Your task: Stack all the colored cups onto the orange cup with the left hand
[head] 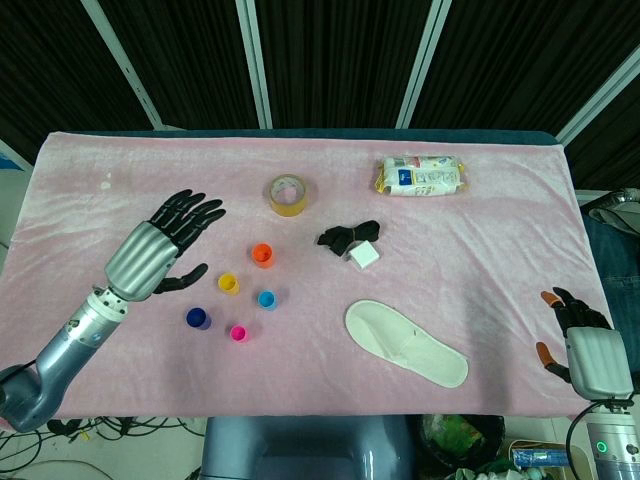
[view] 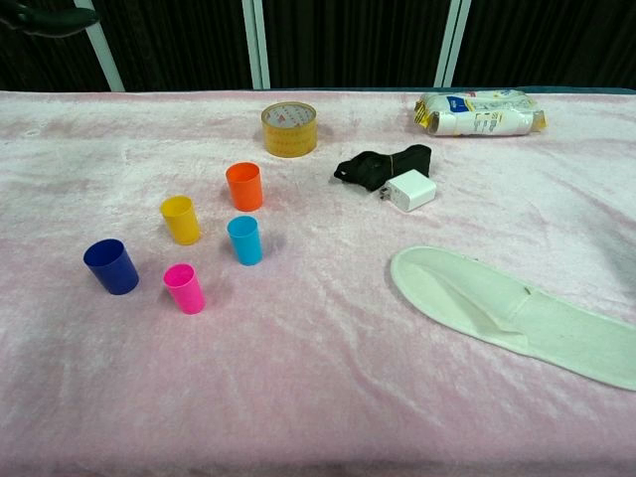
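Left hand: the left hand [head: 160, 250] is hovering over the left part of the table, fingers spread apart and grasping nothing; it is sitting left of the cups and not touching any of them. In the chest view only a dark fingertip is showing at the top left corner.
Right hand: the right hand [head: 585, 345] is hovering over the near right edge of the table, fingers apart, holding nothing, well apart from the cups.
Orange cup: the orange cup [view: 243, 186] is standing upright, mouth up, farthest back in the group, with nothing stacked in it.
Yellow cup: the yellow cup [view: 180, 219] is standing upright just left of and nearer than the orange one.
Light blue cup: the light blue cup [view: 244, 239] is standing upright in front of the orange cup.
Dark blue cup: the dark blue cup [view: 110, 265] is standing upright at the far left of the group.
Pink cup: the pink cup [view: 184, 287] is standing upright nearest the front edge, between the dark blue and light blue ones.
Table: the table [view: 298, 397] is wearing a pink cloth.
Other items: a roll of tape [view: 288, 128] is lying behind the cups; a black strap [view: 383, 164] and white charger [view: 409, 189] are touching; a white slipper [view: 517, 313] and a plastic packet [view: 480, 111] are lying to the right.
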Controlling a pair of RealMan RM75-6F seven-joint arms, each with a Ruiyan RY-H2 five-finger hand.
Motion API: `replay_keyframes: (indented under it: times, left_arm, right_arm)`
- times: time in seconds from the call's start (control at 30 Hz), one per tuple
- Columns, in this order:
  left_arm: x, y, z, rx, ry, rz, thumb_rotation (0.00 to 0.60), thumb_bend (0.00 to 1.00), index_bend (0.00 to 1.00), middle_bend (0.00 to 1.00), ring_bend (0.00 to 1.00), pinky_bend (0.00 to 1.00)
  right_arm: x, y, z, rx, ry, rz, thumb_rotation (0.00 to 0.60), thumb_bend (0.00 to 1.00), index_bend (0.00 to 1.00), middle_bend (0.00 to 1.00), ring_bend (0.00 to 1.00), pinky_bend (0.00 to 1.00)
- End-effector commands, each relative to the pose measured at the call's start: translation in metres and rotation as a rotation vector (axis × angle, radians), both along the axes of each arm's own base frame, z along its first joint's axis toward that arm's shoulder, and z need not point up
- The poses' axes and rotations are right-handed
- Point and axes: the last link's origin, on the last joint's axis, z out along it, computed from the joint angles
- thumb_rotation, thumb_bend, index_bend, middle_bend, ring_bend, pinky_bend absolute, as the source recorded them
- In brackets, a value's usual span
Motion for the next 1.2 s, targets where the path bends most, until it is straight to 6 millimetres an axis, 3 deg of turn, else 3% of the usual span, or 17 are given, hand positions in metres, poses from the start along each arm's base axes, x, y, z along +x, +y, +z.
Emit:
replay_keyframes:
  times: [0.03,0.57,0.73,1.0,1.1,1.2]
  left_arm:
    - [0.007,0.003,-0.006,-0.013,-0.002,-0.004,0.6,0.34,0.02,0.08,0.0,0.09]
    - [0.001,-0.001,-0.021,-0.009,0.074,0.025,0.6,0.34,0.03,0.09,0.0,0.11]
    - [-0.005,-0.005,-0.018,0.013,0.116,0.036,0.6,0.34,0.05,0.09,0.0,0.1]
    - [-0.073,-0.043,0.016,0.037,0.21,0.255,0.6,0.34,0.1,0.11,0.0,0.08]
    - [-0.105,-0.058,0.017,0.0,0.264,0.354,0.6,0.34,0.11,0.12,0.0,0.08]
    - [-0.125,-0.066,0.01,-0.065,0.289,0.409,0.6,0.34,0.11,0.13,0.0,0.08]
  right_arm:
    - [0.0,0.001,0.0,0.003,0.002,-0.001,0.6,0.24,0.2,0.12,0.19,0.28]
    - [-0.001,0.001,-0.001,0.033,-0.012,-0.007,0.6,0.24,0.2,0.12,0.19,0.28]
    - [-0.002,0.002,0.0,0.042,-0.02,-0.016,0.6,0.24,0.2,0.11,0.19,0.28]
    - [-0.004,0.003,0.002,0.049,-0.021,-0.027,0.6,0.24,0.2,0.1,0.19,0.28]
    - [-0.003,0.003,0.002,0.05,-0.021,-0.025,0.6,0.24,0.2,0.1,0.19,0.28]
    - [-0.001,0.004,0.0,0.054,-0.014,-0.016,0.6,0.24,0.2,0.1,0.19,0.28]
